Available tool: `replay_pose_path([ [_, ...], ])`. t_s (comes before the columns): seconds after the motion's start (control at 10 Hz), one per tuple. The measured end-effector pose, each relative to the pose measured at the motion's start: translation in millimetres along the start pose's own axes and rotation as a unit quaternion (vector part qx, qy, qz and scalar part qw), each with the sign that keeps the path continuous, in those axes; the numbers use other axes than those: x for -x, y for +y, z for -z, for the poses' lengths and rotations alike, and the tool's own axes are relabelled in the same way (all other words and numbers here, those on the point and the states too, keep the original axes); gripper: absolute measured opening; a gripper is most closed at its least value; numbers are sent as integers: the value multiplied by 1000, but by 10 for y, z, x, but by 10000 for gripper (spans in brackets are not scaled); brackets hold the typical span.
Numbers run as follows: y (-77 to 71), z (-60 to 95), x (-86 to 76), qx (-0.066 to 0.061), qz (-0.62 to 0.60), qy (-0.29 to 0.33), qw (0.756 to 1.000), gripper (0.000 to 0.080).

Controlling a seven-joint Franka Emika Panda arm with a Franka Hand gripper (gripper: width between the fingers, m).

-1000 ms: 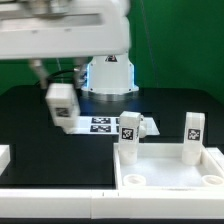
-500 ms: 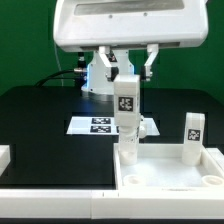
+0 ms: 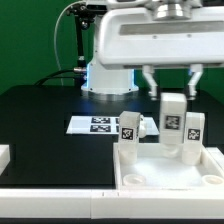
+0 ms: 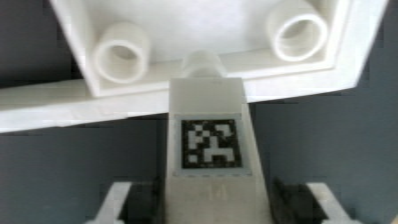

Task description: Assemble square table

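White plastic, the held leg with its black-and-white tag hangs upright in the gripper, whose jaws grasp its upper end. It hovers over the near side of the table top, a rimmed tray on the black table. It is between the corner leg on the exterior view's left and the corner leg on the exterior view's right, closer to the latter.

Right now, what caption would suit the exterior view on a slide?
End effector holds a third leg above the square tabletop, where two legs stand.
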State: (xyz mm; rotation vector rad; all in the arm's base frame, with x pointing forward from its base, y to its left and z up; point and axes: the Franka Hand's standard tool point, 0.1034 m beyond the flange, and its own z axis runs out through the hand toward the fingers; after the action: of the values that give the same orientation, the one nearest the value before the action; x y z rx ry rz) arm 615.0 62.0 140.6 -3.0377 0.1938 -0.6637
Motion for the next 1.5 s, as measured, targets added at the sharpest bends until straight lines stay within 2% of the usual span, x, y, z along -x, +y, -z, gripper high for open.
replay_pose_path([
  [0.1,-169,-38,58,-4,-1,-2,1000,281],
  [0.2,-208,-43,98,-5,-11,2,1000,281],
  [0.6,-209,-53,109,-5,-7,0,1000,281],
  [0.9,-375,-151,131,-7,4,9,1000,281],
  [1.5,-409,-285,132,-4,9,5,1000,281],
])
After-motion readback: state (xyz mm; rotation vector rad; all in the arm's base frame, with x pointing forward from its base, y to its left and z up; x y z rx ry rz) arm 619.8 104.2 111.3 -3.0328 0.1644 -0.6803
